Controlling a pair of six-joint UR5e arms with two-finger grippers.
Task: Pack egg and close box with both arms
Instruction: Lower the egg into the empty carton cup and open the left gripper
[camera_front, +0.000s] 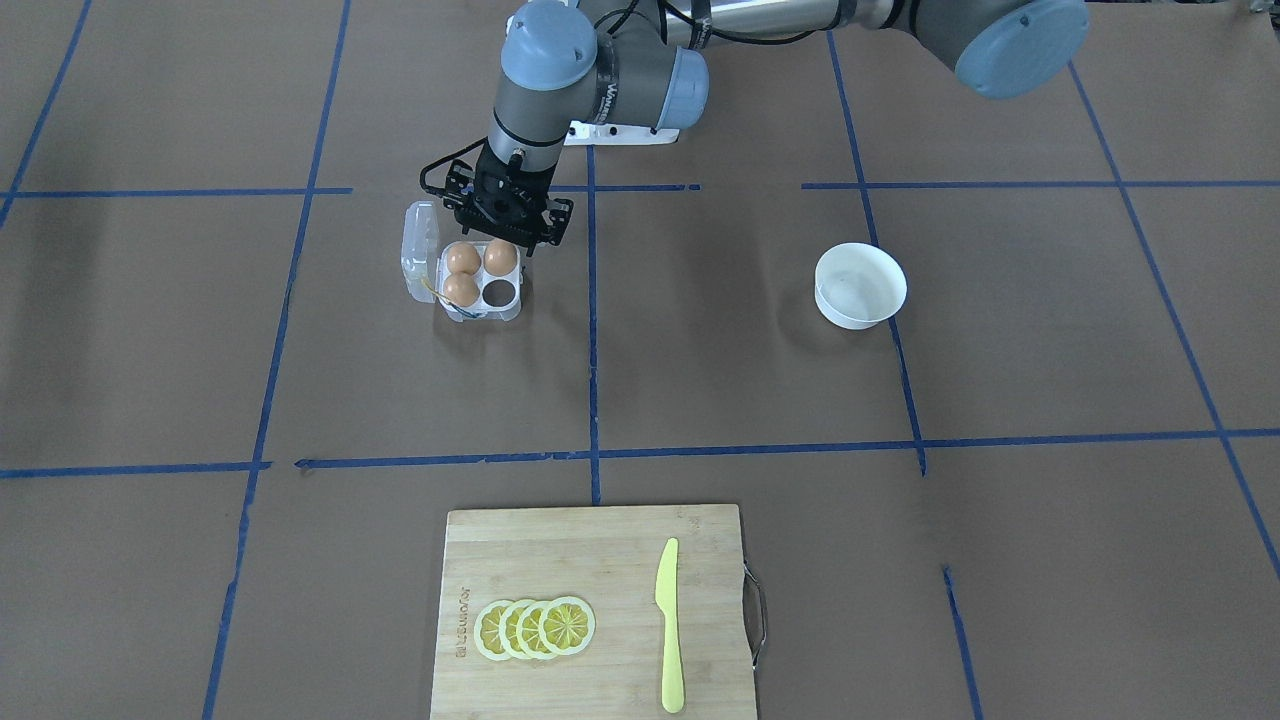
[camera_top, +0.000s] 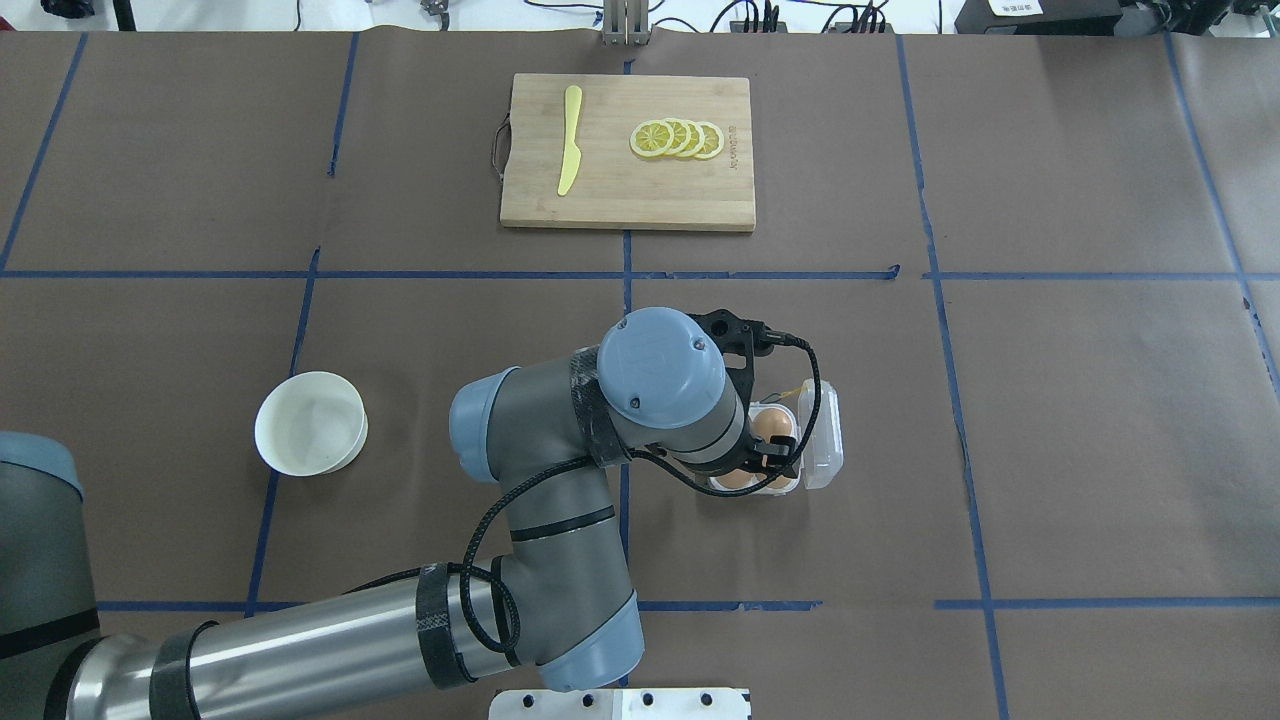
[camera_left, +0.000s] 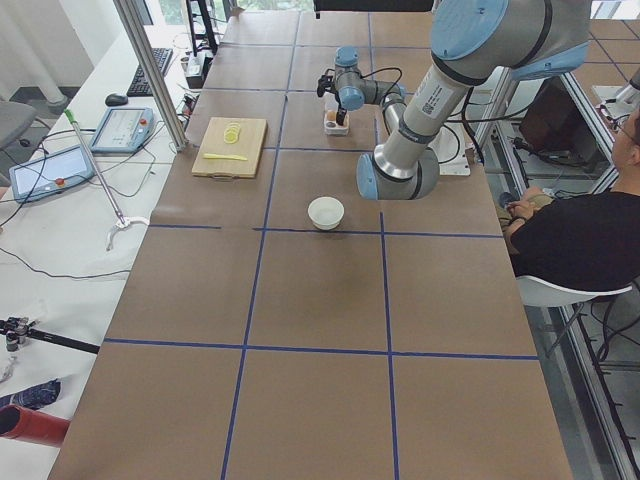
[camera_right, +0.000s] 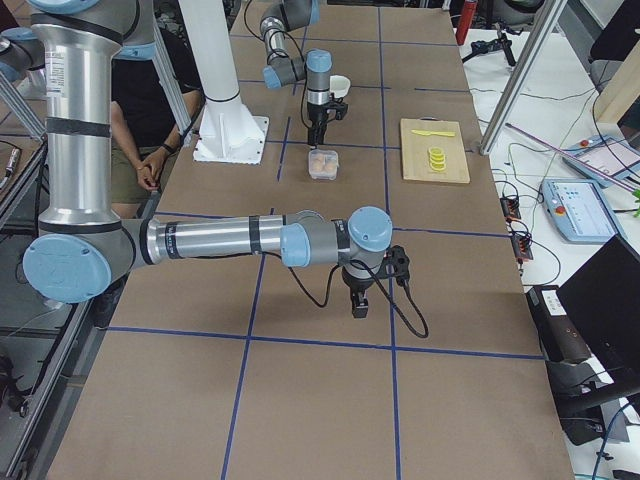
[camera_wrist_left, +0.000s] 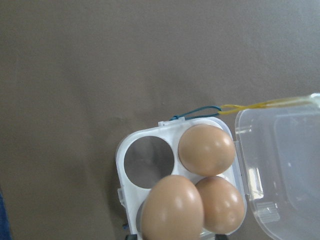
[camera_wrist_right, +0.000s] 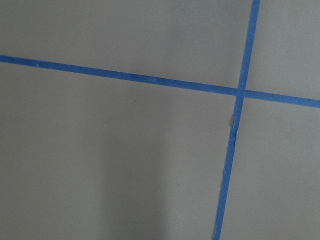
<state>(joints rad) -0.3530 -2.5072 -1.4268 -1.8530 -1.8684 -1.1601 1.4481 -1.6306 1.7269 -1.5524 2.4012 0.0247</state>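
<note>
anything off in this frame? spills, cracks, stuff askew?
Nothing stands out. The box sits flat with its lid open, three eggs uncracked, one cell empty. Left claw hangs just over the egg nearest it. Bowl, board and knife lie tidy.

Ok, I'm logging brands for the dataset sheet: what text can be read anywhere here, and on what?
Left arm, wrist link: dark lettering, too blurred to read.
Cutting board, one edge: burnt-in mark, too small to read.
No other text is legible.
</note>
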